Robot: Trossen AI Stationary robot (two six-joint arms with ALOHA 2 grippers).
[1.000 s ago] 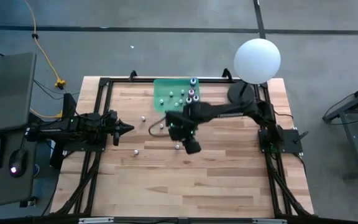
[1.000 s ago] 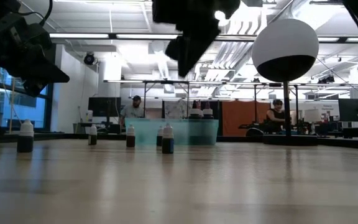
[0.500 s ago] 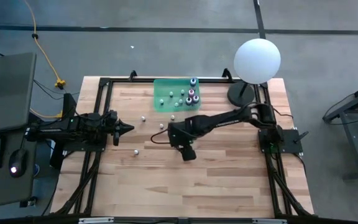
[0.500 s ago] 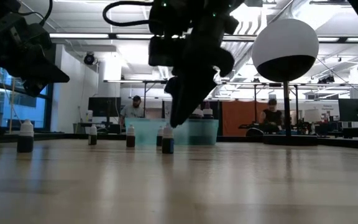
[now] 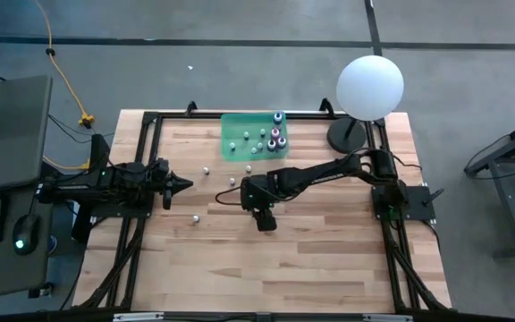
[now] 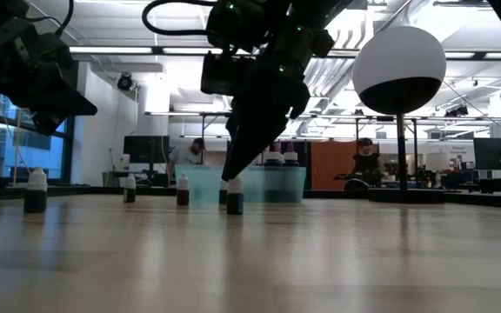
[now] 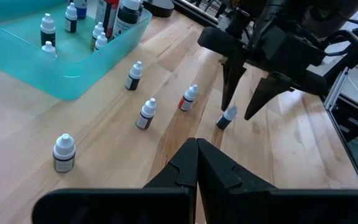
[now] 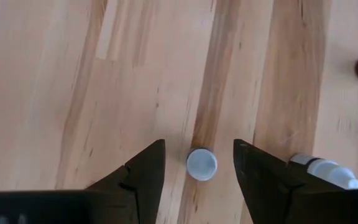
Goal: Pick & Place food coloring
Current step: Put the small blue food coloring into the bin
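Several small food coloring bottles with whitish caps stand upright on the wooden table. One of them point(image 8: 202, 164) stands between the fingers of my open right gripper point(image 8: 199, 143), which points steeply down over it near the table's middle point(image 5: 263, 221). Both fingers are clear of its cap. In the left wrist view this bottle point(image 7: 227, 117) stands below the right gripper point(image 7: 236, 114). More bottles stand in the green tray point(image 5: 240, 143) at the far side. My left gripper point(image 7: 196, 146) is shut and hovers at the table's left point(image 5: 186, 185).
Loose bottles stand left of the right gripper point(image 7: 189, 98) point(image 7: 146, 114) point(image 7: 134, 75) point(image 7: 63, 152); another sits close beside its finger point(image 8: 328, 171). A white globe lamp point(image 5: 370, 86) stands at the far right corner. The near half of the table is bare wood.
My right gripper has come down from well above the table and has tipped to point more steeply down. Its fingers now stand around one bottle. The bottles have stayed where they were.
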